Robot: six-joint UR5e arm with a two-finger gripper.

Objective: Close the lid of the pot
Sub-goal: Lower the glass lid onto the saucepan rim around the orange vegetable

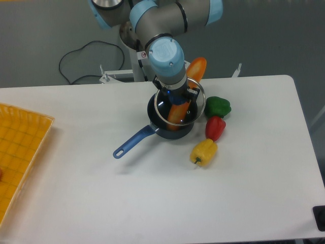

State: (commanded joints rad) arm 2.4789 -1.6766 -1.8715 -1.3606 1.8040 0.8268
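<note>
Glass lid (180, 101) with metal rim is held over the pot (171, 122), tilted, its far edge raised; whether it touches the pot rim cannot be told. Gripper (176, 94) sits at the lid's centre, apparently clamped on the knob, though its fingers are hidden beneath the wrist. Pot stands mid-desk (152, 193), handle (133, 143) pointing front-left, a long orange object (189, 86) showing through and behind the lid. Green (218, 107), red (215, 128) and yellow (203, 152) peppers lie just right of the pot. Yellow tray (20, 152) occupies the left edge.
</note>
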